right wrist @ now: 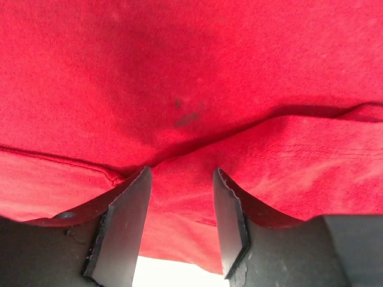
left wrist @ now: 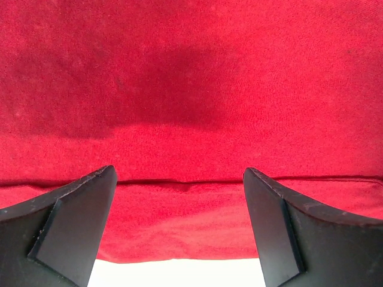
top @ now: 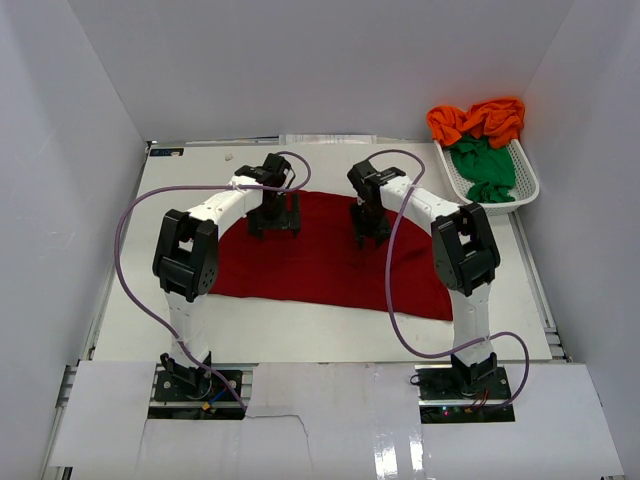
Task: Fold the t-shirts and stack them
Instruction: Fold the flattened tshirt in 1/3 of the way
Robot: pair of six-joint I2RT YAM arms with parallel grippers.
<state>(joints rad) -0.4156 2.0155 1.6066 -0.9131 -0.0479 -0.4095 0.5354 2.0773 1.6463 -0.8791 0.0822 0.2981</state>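
A dark red t-shirt (top: 320, 268) lies spread flat across the middle of the white table (top: 300, 335). Both grippers point down onto its far edge. My left gripper (top: 275, 228) stands wide open over the hem (left wrist: 179, 206), with flat cloth between its fingers (left wrist: 78, 221). My right gripper (top: 372, 238) is half closed. Its jaws stand apart on either side of a raised fold of the red t-shirt (right wrist: 182, 197), and the fingers (right wrist: 125, 221) rest on the cloth. An orange t-shirt (top: 480, 120) and a green t-shirt (top: 485, 165) lie crumpled in the basket.
The white lattice basket (top: 527, 188) sits at the back right corner. White walls enclose the table on three sides. A strip of bare table shows beyond the shirt's hem in both wrist views (left wrist: 179, 272).
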